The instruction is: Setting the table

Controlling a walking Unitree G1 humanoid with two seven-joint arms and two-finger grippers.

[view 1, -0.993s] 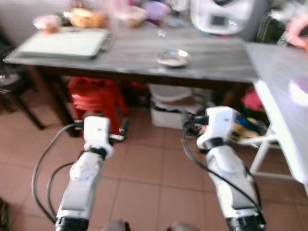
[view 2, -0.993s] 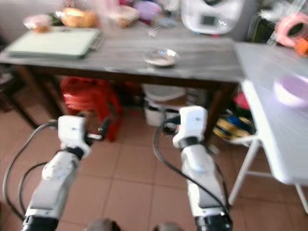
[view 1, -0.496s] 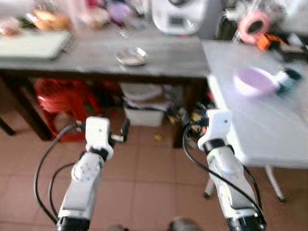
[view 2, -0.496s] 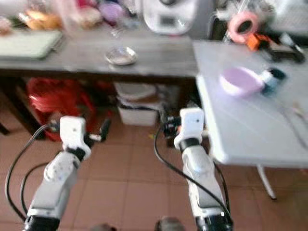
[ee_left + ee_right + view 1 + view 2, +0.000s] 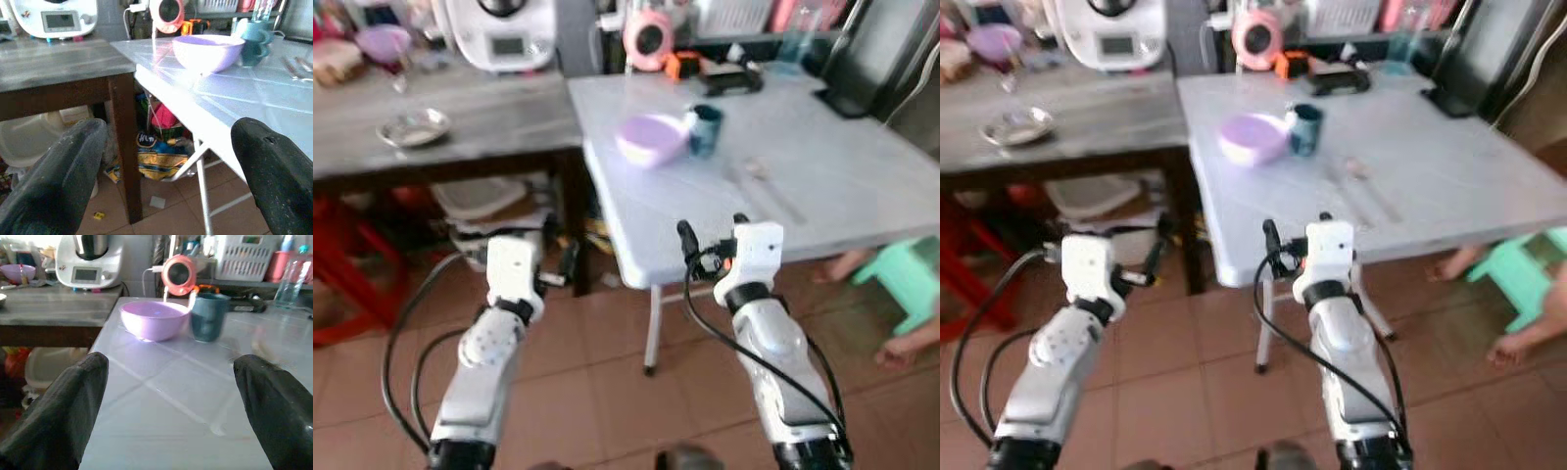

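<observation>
Lilac bowl (image 5: 651,139) and dark teal cup (image 5: 706,129) sit side by side, just about touching, on the far left part of a white folding table (image 5: 822,186) — cutlery (image 5: 762,186) lies to their right. Left gripper (image 5: 161,166) hovers off the table's left side and right gripper (image 5: 166,396) over its near edge, fingers spread wide, empty.

Lilac bowl (image 5: 1253,138) upright on white table (image 5: 1449,186), dark teal cup (image 5: 1306,128) just beside it, cutlery (image 5: 1363,189) lying nearer the middle.
</observation>
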